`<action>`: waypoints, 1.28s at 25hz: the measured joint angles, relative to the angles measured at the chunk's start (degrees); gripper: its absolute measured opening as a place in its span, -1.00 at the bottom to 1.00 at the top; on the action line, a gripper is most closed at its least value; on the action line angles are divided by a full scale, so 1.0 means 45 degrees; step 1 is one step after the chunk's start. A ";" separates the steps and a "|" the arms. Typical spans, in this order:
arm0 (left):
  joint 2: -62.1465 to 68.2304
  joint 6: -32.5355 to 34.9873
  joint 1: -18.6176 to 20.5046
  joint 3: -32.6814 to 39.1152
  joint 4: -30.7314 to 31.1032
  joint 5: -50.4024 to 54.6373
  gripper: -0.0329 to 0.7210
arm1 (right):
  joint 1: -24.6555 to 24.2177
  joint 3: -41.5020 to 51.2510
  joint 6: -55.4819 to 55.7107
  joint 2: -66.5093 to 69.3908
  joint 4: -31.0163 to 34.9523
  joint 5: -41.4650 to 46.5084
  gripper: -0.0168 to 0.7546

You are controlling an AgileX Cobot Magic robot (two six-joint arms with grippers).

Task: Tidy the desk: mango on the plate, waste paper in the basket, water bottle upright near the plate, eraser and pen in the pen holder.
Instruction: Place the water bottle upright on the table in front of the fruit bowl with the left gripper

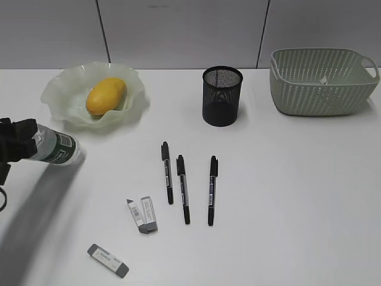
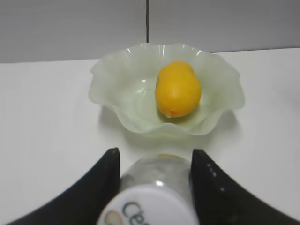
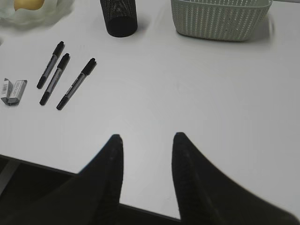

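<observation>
The yellow mango [image 1: 106,95] lies in the pale green plate [image 1: 62,95] at the back left; both also show in the left wrist view, mango [image 2: 177,89] and plate [image 2: 117,89]. My left gripper [image 1: 21,146] [image 2: 154,157] is shut on the water bottle [image 1: 58,149] [image 2: 159,171], held tilted above the desk [image 1: 286,179] in front of the plate. Three black pens [image 1: 183,187] [image 3: 55,78] and two erasers [image 1: 143,214] [image 3: 13,90] lie mid-desk; a third eraser [image 1: 108,260] lies nearer. The pen holder [image 1: 222,95] [image 3: 119,18] stands behind them. My right gripper [image 3: 146,140] is open and empty.
The green basket [image 1: 321,83] [image 3: 220,18] stands at the back right; a small white bit [image 1: 323,79] shows inside it, too small to identify. My right gripper hovers over the desk's front edge [image 3: 42,163] and does not show in the exterior view.
</observation>
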 joint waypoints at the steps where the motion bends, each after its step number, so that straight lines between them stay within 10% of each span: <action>1: -0.0254 -0.0121 0.0000 -0.0235 0.0000 0.0842 0.00 | 0.0000 0.0000 0.0000 0.0000 0.0000 -0.0011 -0.21; 12: -0.1046 -0.0301 -0.0013 -0.5035 0.2522 1.0296 -0.01 | 0.0000 0.0000 0.0000 0.0000 0.0000 -0.0011 -0.21; 27: 0.0822 -0.0345 -0.0013 -0.7541 0.2467 1.2382 0.00 | 0.0000 0.0000 0.0000 0.0000 0.0000 -0.0024 -0.21; 32: 0.0930 -0.0345 -0.0013 -0.7563 0.2071 1.2317 0.44 | 0.0000 0.0000 0.0000 0.0000 0.0000 -0.0024 -0.21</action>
